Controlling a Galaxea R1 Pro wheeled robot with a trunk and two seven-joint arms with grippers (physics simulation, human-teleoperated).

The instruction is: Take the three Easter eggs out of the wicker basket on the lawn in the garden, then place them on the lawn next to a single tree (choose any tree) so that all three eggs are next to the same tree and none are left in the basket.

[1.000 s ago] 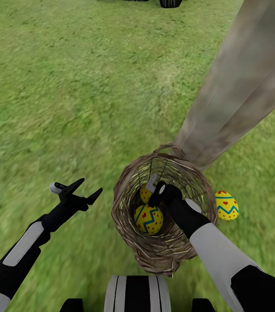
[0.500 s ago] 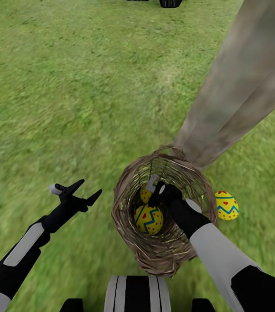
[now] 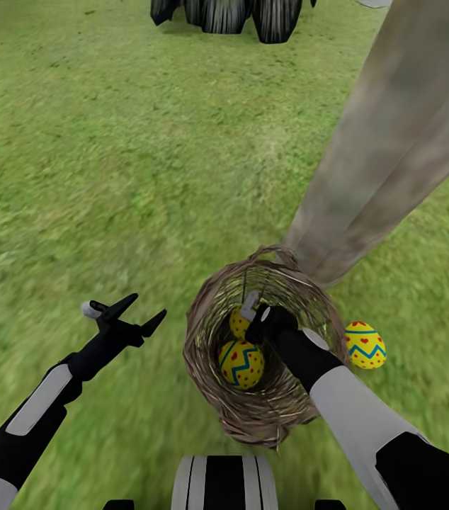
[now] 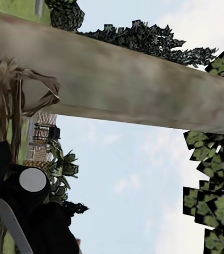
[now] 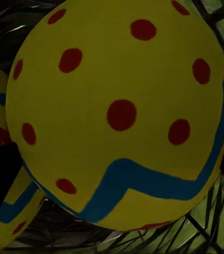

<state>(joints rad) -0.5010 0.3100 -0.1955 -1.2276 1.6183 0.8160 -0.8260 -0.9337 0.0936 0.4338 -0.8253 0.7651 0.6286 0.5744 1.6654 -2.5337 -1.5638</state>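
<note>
The wicker basket stands on the lawn at the foot of the tree, whose thick grey-brown trunk crosses the left wrist view. Two Easter eggs lie inside the basket: a near one and a far one. My right gripper reaches into the basket. The far egg sits between its fingers, which touch it on both sides. The third egg lies on the grass right of the basket, close to the trunk. My left gripper hangs open over the grass left of the basket.
Dark bushes stand at the far end of the lawn. Open grass spreads to the left and ahead. My base sits just behind the basket. Woven basket strands appear beside the trunk in the left wrist view.
The head camera has tilted, bringing the dark bushes into the top of the picture. Both arms and the eggs keep their places relative to the basket.
</note>
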